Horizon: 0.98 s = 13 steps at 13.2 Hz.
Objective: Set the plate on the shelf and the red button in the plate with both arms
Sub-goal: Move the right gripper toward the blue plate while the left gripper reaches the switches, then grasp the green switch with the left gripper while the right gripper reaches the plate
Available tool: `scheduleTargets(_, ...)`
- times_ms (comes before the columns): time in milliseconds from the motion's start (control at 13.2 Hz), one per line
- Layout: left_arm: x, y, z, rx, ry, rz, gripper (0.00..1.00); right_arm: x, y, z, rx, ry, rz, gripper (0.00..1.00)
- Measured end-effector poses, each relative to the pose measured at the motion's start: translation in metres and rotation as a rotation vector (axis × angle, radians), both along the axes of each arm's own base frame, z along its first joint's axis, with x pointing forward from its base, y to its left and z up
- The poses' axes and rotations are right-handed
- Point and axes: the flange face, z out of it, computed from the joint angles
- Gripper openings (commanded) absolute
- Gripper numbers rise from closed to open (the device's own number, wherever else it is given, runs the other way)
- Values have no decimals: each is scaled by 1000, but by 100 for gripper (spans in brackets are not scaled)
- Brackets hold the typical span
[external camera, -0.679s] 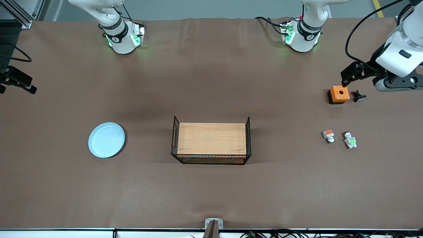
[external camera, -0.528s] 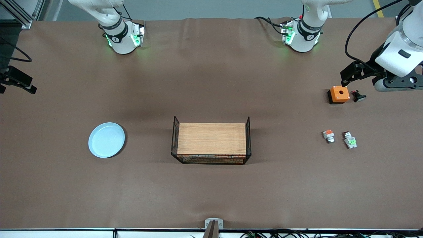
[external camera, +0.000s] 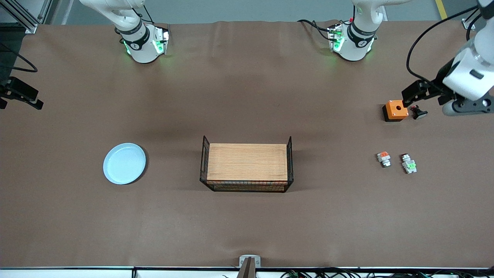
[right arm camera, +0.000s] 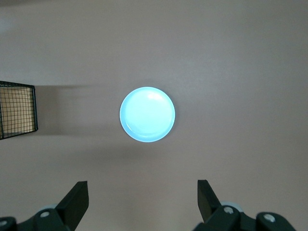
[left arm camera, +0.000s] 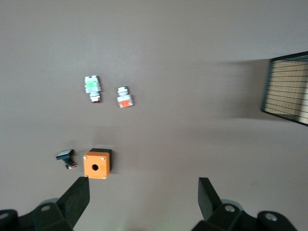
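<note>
even overhead light, soft shadows, sharp.

wooden tray cut by frame edge, right pincer at far left edge from front

Plate and red button both flat on the table.
Pale blue plate sits toward the right arm's end; green-patched button toward the left arm's.

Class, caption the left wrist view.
Open left tool hovers over the table near the orange box, the red button untouched.
</note>
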Motion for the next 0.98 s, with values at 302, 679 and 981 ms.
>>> scheduleTargets(302, 29, 30, -84, 81, 24, 39, 99, -2, -6, -28, 5, 101, -11, 100)
scheduleTargets(679, 19, 119, -225, 47, -50, 148, 100, 32, -26, -115, -60, 182, -26, 100)
scheduleTargets(981, 7, 158, -324, -3, -52, 206, 100, 41, -46, -197, -62, 153, -36, 100)
